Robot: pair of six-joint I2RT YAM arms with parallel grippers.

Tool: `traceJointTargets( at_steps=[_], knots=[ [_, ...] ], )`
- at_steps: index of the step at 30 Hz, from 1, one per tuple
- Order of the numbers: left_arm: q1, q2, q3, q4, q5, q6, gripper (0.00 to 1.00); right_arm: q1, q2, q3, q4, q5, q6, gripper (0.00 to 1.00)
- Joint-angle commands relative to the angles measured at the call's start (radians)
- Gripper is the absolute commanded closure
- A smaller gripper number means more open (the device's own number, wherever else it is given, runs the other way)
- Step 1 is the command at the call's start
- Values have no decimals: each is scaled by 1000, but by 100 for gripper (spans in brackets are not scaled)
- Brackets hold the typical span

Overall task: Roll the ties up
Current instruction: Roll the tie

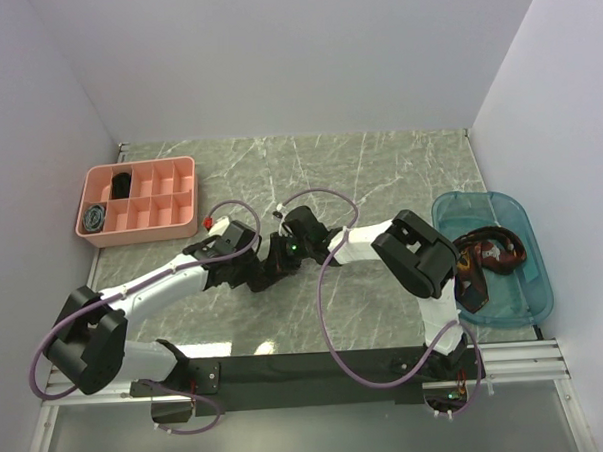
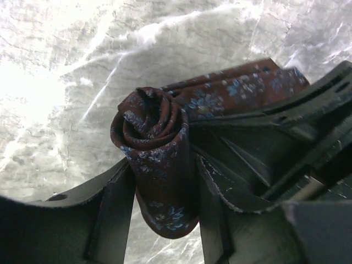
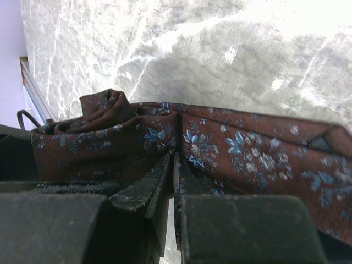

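Observation:
A dark maroon tie with small blue flowers is partly rolled into a coil just above the marble table. My left gripper is part open around the coil, one finger on each side. My right gripper is shut on the flat stretch of the same tie beside the coil; the pointed end trails to the right. In the top view the two grippers meet at mid-table, left and right, and hide the tie.
A pink divided tray at the back left holds a black coil and a grey-blue coil. A blue bin at the right holds loose maroon ties. Purple cables loop over both arms.

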Motion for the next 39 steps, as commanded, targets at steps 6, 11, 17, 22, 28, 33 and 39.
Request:
traceJointTargets(
  at_steps=[6,11,17,22,28,33,39],
  knots=[
    [-18,-50,76,44,53,-43,53,18,38,-19,-2,9,-9,89],
    [-18,-39,82,48,53,-52,53,16,46,-16,-2,6,-6,89],
    [-21,13,69,102,84,-71,53,16,48,-22,-2,11,-12,88],
    [-29,47,59,114,83,-75,54,15,-7,-31,-31,40,-52,81],
    [-31,88,76,113,76,-63,55,13,-101,-25,-102,110,-113,78],
    [-34,143,96,113,86,-54,55,9,-110,-39,-109,133,-120,73],
    [-40,166,119,104,80,-49,56,-17,-146,-85,-76,136,-103,73]
  ],
)
